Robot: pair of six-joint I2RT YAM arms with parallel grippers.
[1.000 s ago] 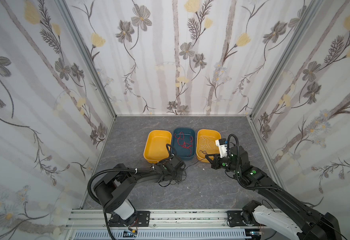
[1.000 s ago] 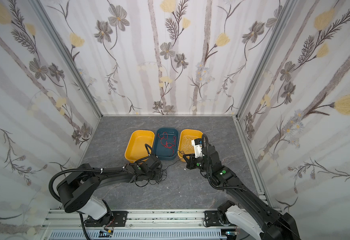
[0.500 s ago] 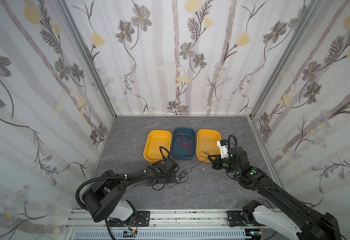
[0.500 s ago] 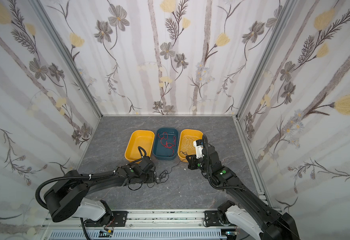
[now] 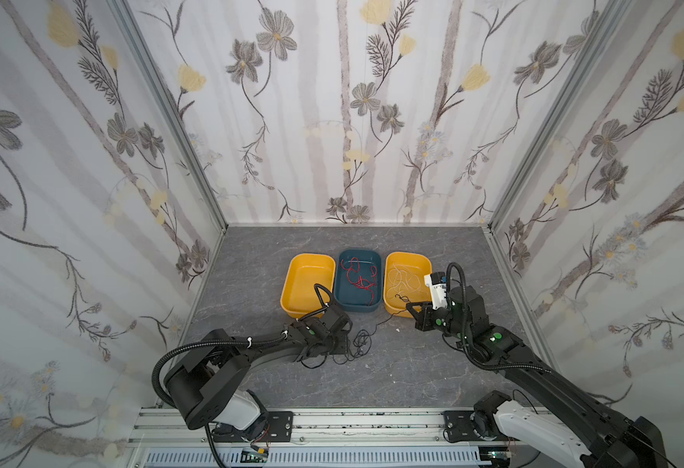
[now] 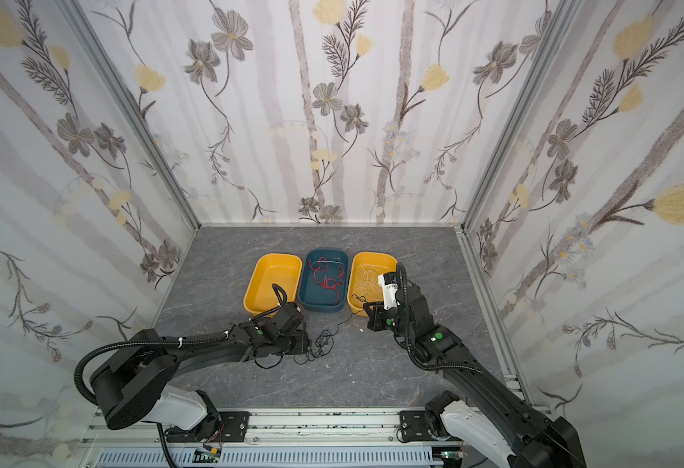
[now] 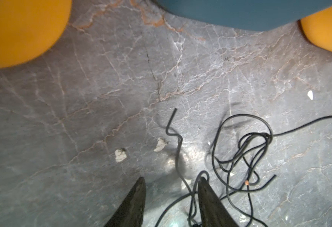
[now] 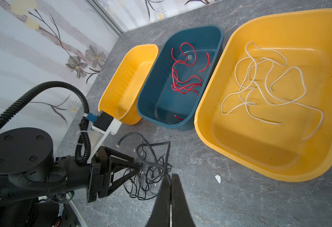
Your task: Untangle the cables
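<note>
- Surface (image 5: pixel 413 372): grey, marbled; I see it carrying three bins in a row towards the back wall and both arms reaching in from the near rail.
- Left arm (image 5: pixel 218 364) and right arm (image 5: pixel 534 364): both are stretched low over the surface, and their tips are on either side of a loose tangle.
- Right yellow bin (image 5: pixel 409 254): holds the white cables (image 5: pixel 402 280), which are lying in open loops on its floor.
- Blue bin (image 5: pixel 356 308): the middle bin, touching both neighbours; it holds the red cables (image 5: pixel 358 279).
- Left yellow bin (image 5: pixel 303 283): its near end is partly hidden by the left arm's hose.
- Black cables (image 5: pixel 356 342): a knotted heap on the bare surface in front of the blue bin. One strand runs out towards the right arm.
- Left fingers (image 7: pixel 133 200): spread apart and low over the surface. Black strands pass between them, and one curls round a fingertip.
- Right fingers (image 8: pixel 178 196): pressed together. In the right wrist view I read them as pinching one black strand at their tips.
- White flecks (image 7: pixel 120 155): small scraps scattered on the surface beside the tangle.
</note>
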